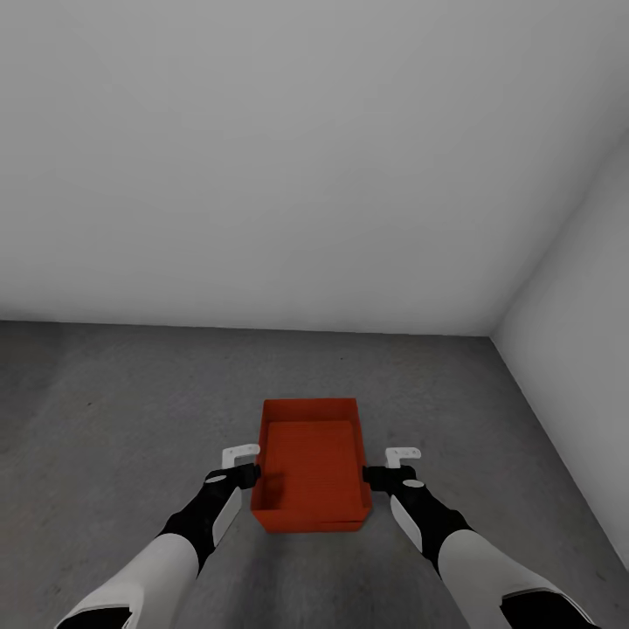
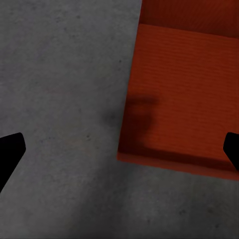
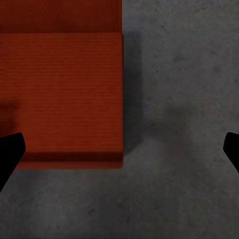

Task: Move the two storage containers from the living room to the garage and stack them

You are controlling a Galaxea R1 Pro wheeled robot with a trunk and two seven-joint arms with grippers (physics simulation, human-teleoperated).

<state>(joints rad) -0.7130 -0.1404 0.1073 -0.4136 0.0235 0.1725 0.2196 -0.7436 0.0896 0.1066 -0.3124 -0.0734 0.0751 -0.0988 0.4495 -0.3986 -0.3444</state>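
Under my arms I have the garage floor (image 1: 131, 419), dark grey, matte, mottled concrete running out to the white-grey walls (image 1: 306, 157). Directly on it sits a red-orange storage container (image 1: 312, 467), open side up, near the corner. At its near edge I see a doubled rim, possibly a second container nested beneath, though I cannot tell from here. The wrist views show the same concrete beside the container's wall.

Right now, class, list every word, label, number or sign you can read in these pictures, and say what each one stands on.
None can be read: the red bin, the grey floor, the white walls and both grippers, left and right, bear no lettering.
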